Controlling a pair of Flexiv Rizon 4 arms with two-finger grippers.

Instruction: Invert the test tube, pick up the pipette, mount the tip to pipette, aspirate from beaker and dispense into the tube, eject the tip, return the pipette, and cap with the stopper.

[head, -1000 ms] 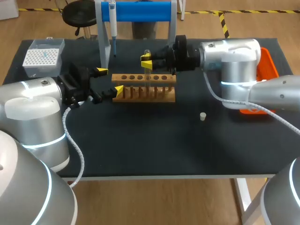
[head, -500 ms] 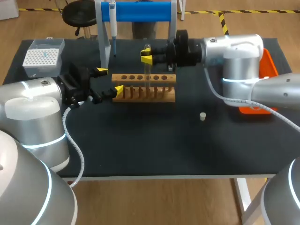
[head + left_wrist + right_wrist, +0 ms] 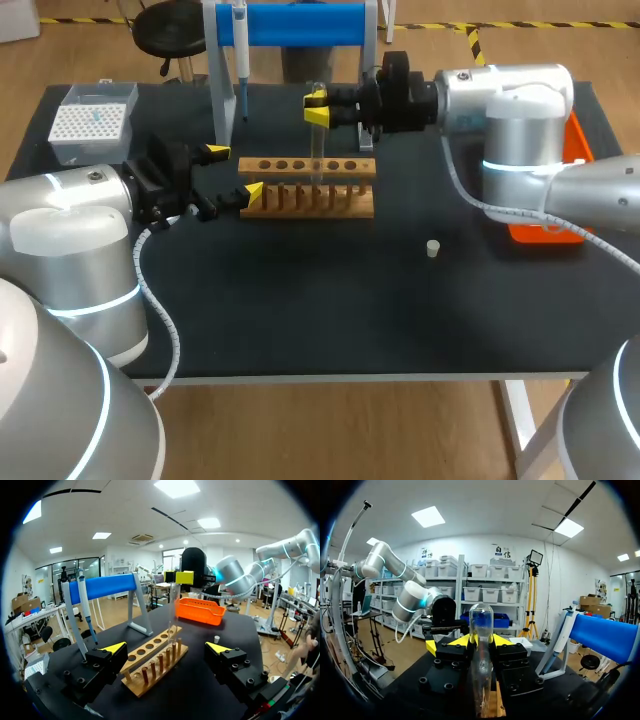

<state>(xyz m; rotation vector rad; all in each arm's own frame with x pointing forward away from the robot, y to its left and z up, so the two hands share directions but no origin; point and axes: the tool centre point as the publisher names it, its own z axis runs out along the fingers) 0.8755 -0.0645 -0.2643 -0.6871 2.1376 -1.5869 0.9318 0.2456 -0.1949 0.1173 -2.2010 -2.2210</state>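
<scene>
**Tube in hand, flip to come**

We are on the first step. Our right gripper [image 3: 316, 106] pinches the test tube [image 3: 317, 145] upright over the wooden rack [image 3: 300, 200], rounded end up. We cannot tell whether its lower end clears the holes. Our left gripper [image 3: 233, 172] sits spread at the rack's end. Next, we judge, comes a wrist roll, then reseating.

Writing is showing legibly on the back wall; the test tube [image 3: 481, 630], the wooden rack [image 3: 308, 187] under it and the tip box [image 3: 90, 120] beside that rack are bearing no readable marks.
</scene>
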